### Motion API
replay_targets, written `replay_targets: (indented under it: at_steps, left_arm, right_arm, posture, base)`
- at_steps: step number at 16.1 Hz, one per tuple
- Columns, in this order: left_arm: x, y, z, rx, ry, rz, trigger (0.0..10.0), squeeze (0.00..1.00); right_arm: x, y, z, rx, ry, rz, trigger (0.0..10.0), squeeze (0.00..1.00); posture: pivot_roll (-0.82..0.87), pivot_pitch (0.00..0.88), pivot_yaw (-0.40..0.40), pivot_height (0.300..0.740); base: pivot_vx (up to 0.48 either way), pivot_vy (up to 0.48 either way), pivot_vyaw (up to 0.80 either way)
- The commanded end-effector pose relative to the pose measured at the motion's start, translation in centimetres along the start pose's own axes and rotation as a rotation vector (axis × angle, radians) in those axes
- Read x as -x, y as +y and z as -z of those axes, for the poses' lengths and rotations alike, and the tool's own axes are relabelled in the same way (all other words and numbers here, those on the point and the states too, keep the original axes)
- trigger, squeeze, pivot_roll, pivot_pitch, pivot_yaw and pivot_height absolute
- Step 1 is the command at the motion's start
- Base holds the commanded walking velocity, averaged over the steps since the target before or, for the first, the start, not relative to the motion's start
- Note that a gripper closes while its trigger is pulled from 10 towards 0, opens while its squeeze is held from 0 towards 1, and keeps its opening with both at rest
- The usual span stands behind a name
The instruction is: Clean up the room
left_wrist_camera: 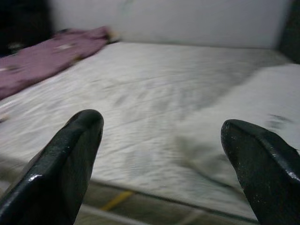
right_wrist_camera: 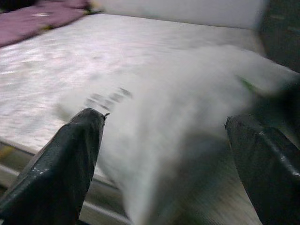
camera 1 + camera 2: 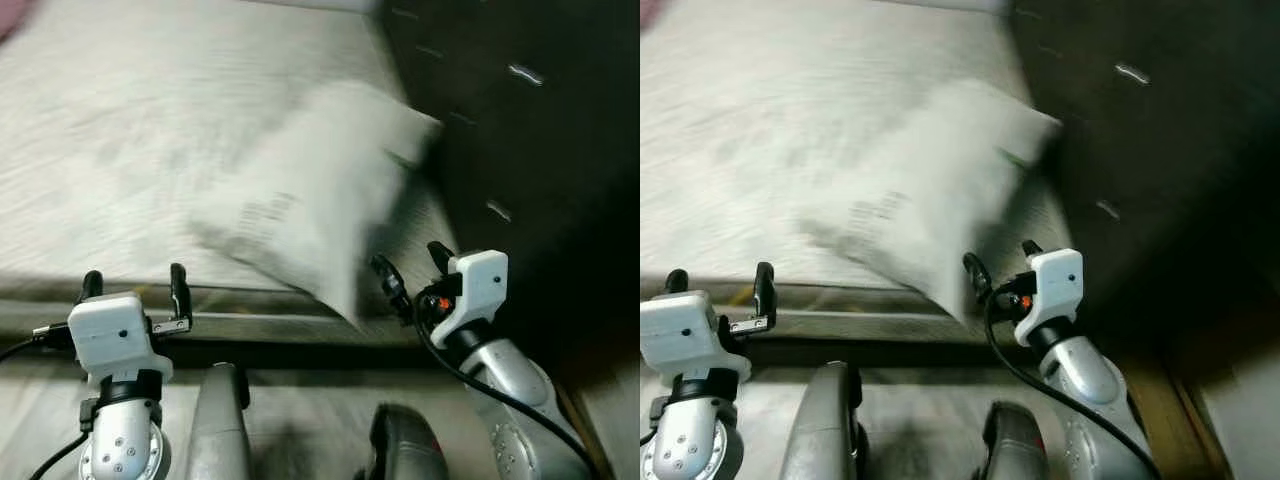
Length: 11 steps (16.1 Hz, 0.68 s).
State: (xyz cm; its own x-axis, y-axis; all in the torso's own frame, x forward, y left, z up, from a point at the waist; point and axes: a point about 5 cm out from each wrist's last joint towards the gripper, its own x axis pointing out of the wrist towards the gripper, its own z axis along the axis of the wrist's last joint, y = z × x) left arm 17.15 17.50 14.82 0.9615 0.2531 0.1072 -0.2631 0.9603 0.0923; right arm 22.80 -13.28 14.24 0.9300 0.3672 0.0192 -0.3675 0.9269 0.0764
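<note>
A white pillow lies blurred on the right side of the pale mattress, one corner reaching past the near edge. My right gripper is open just beside that corner, nothing between its fingers; in the right wrist view the pillow spreads close in front of the fingers. My left gripper is open at the mattress's near edge, further left and apart from the pillow. In the left wrist view the pillow lies off to one side.
A dark padded headboard rises along the right of the bed. A purple blanket lies at the far corner of the mattress. The bed frame's edge runs just ahead of both grippers.
</note>
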Motion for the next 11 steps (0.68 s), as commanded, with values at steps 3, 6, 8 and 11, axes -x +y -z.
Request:
replay_targets:
  at_steps: [3,6,8,11]
  left_arm:
    - [0.12,-0.01,0.36,0.000,0.013,0.007,10.0,0.00]
    - [0.16,-0.20,0.77,0.005,0.051,-0.002,10.0,0.00]
    - [0.13,-0.34,0.89,0.013,0.057,0.006,10.0,0.00]
    - [-0.05,-0.54,1.03,0.012,0.059,0.003,10.0,0.00]
  right_arm:
    - [-0.21,-0.04,-0.17,-0.006,-0.010,-0.008,10.0,0.00]
    - [-0.27,-0.18,0.17,0.009,0.014,0.007,10.0,0.00]
    - [-0.34,-0.22,0.31,0.013,0.023,0.013,10.0,0.00]
    - [-0.47,-0.32,0.53,0.032,0.029,0.017,10.0,0.00]
  posture:
    - [0.00,0.126,-0.105,0.613]
    - [0.00,0.130,-0.105,0.613]
    - [0.00,0.129,-0.104,0.613]
    - [0.00,0.121,-0.103,0.613]
  base:
    - [0.480,0.000,0.27]
    - [0.239,0.000,0.00]
    - [0.000,0.000,0.00]
    - [0.000,0.000,0.00]
